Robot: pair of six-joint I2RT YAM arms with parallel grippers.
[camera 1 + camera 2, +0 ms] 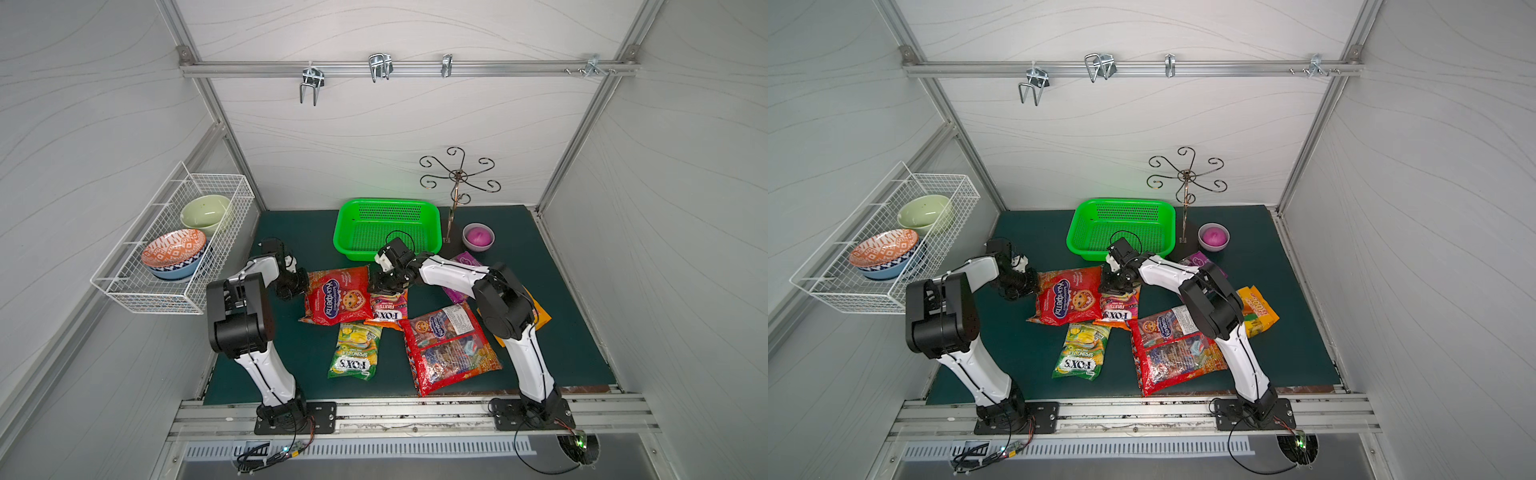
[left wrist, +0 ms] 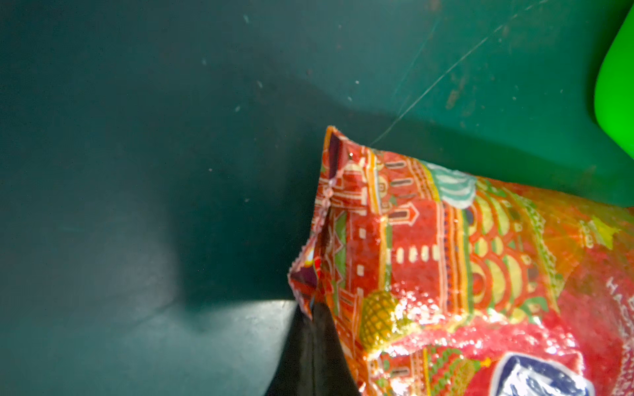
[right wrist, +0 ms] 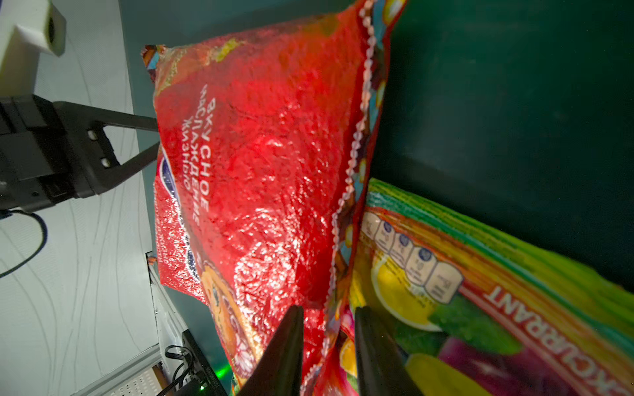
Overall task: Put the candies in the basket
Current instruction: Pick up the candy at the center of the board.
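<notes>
Left gripper [image 2: 307, 313] is clamped shut on the crimped side seam of the big red bag [image 1: 338, 297]. Right gripper [image 3: 329, 310] is at the bag's opposite edge, jaws partway apart w/ the seam between them, not pinching it afaict. It hangs right over the orange FOX'S bag [image 1: 388, 309] that touches that edge. The green basket [image 1: 388, 202] sits just behind both. The green FOX'S bag [image 1: 353, 351], 2nd red bag [image 1: 451, 349] & yellow-orange bag [image 1: 1258, 311] lie on the mat [image 1: 291, 361], nearer the arm bases, the purple bag farther back.

Claw [image 2: 310, 317] tight on red bag [image 2: 463, 274] seam
</notes>
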